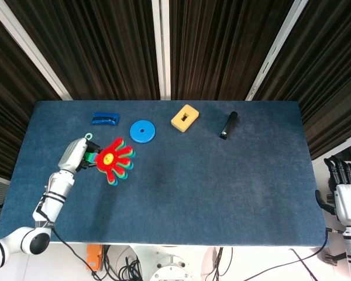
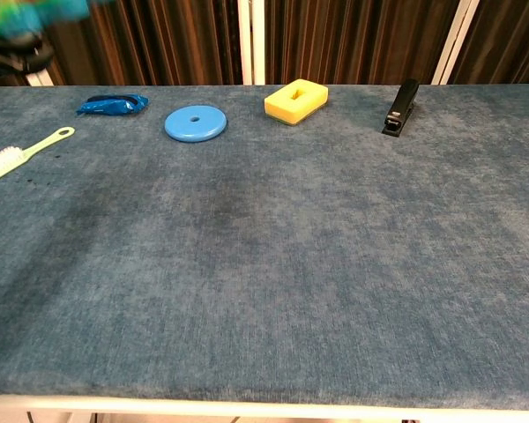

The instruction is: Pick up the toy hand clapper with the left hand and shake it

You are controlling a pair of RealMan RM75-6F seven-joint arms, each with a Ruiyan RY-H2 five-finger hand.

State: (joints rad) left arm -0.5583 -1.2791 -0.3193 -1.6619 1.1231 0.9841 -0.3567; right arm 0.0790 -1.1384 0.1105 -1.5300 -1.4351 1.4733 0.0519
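Note:
The toy hand clapper [image 1: 113, 160] is red with a yellow centre and green and blue layers under it. My left hand [image 1: 77, 156] grips its handle and holds it in the air over the table's left side. In the chest view only a blurred green and blue edge of the clapper [image 2: 35, 11] shows at the top left corner, with dark fingers [image 2: 13, 55] of the hand below it. My right hand [image 1: 345, 181] hangs off the table's right edge, fingers apart, holding nothing.
On the blue table [image 1: 222, 187] lie a blue wrapper [image 1: 105, 119], a blue disc [image 1: 142, 131], a yellow block [image 1: 185, 117] and a black stapler [image 1: 227, 124] along the far side. A pale green brush [image 2: 22, 154] lies at the left edge.

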